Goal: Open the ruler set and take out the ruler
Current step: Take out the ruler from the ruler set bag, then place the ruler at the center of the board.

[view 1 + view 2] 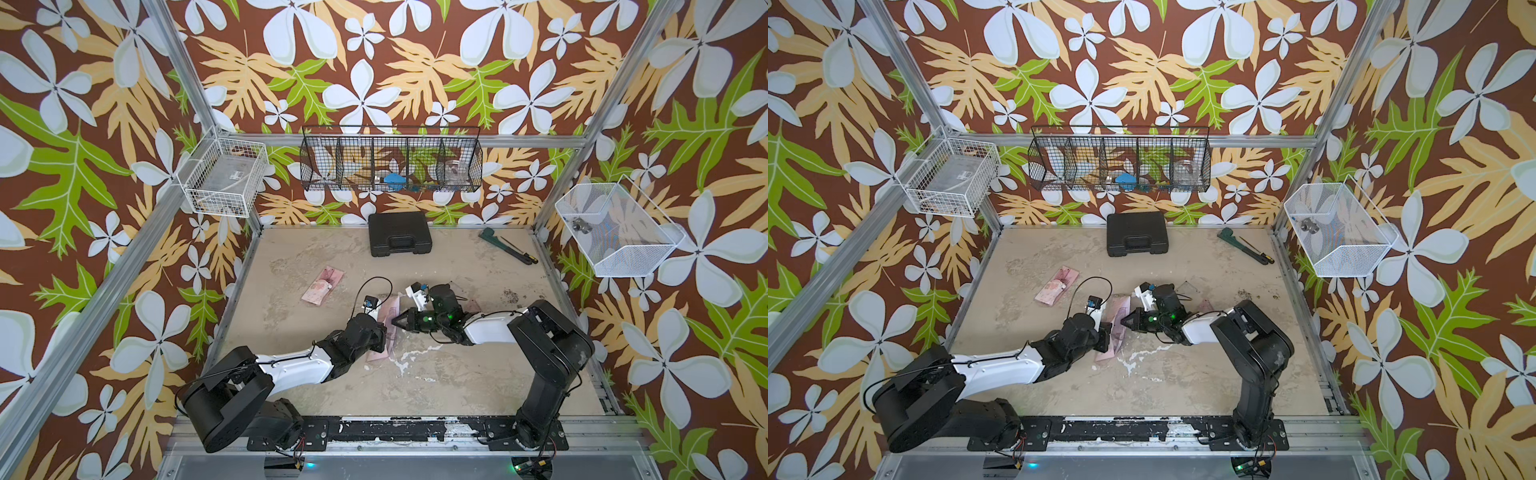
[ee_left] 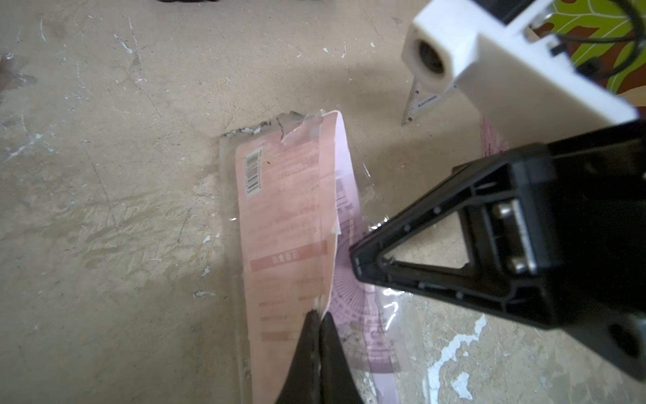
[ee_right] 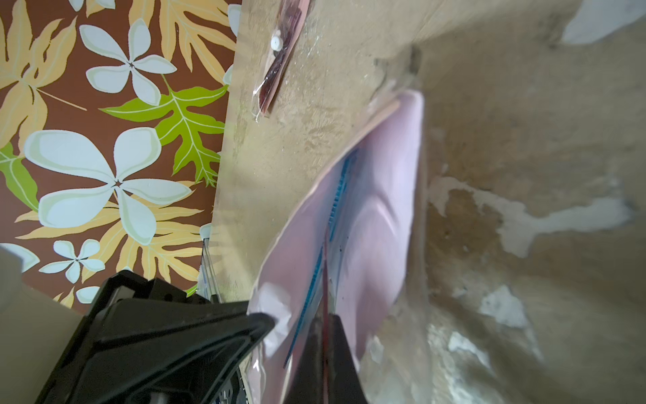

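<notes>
A worn beige tabletop (image 1: 457, 374) is enclosed by walls papered with large flowers and leaves. Near its middle, between the two arms, the ruler set (image 1: 391, 309) is found: a pink printed card in a clear plastic sleeve, bent upward along one long edge.

The left gripper (image 2: 317, 320) is closed, and the edge of the pink card is pinched between its tips. The right gripper (image 3: 325, 316) is closed as well, and a thin edge of the set is caught between its fingers; whether only the sleeve or also a piece inside is gripped cannot be told.

A translucent purple protractor (image 2: 349, 297) is seen through the sleeve, just beside the right gripper's tip. A clear set square (image 2: 424, 101) lies flat on the table apart from the sleeve, partly hidden by the right wrist camera.

A black case (image 1: 400, 233) is set against the rear wall, a wrench (image 1: 490, 239) lies near the rear right corner, and a pink packet (image 1: 323, 286) lies well to the left of the set.
</notes>
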`<state>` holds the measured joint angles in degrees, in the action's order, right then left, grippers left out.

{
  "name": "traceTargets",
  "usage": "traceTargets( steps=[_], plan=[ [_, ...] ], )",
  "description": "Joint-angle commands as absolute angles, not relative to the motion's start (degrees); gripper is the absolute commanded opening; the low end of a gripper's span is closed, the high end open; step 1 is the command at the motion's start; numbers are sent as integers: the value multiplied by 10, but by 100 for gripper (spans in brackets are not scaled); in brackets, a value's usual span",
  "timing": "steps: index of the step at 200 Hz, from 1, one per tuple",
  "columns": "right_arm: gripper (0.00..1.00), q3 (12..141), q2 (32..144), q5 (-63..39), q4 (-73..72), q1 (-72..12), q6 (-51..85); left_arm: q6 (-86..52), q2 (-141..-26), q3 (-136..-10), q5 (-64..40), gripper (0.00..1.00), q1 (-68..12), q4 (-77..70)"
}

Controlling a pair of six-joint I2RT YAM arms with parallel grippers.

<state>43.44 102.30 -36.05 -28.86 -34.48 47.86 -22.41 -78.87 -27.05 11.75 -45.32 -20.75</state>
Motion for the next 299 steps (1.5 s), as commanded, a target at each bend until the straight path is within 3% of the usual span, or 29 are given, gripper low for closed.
traceTargets(
  steps=[1,57,98,124,152,181,225,241,255,268,299],
  plan=[
    [2,428,996,-346,-239,-339,442,-228,-793,-276,134,0,-454,-195],
    [0,394,864,-347,-166,-299,401,-230,-798,-285,139,0,-453,-187],
    [0,358,799,-343,-190,-151,449,-230,-790,-286,134,0,-453,-189],
    [0,338,828,-340,-282,-36,531,-232,-784,-282,132,0,-453,-196],
    [0,357,898,-313,-348,35,591,-228,-786,-283,122,0,-453,-193],
    [0,400,963,-246,-322,62,583,-230,-781,-280,120,0,-453,-192],
    [0,442,1042,-232,-326,67,589,-227,-774,-277,119,0,-454,-197],
    [11,448,1057,-228,-322,67,587,-225,-772,-278,115,0,-453,-195],
    [29,443,1060,-234,-333,67,591,-222,-768,-278,112,0,-453,-197],
    [40,443,1052,-237,-326,66,586,-219,-764,-279,111,0,-453,-196],
    [50,432,964,-186,-227,63,548,-217,-757,-277,113,0,-453,-194]
  ],
)
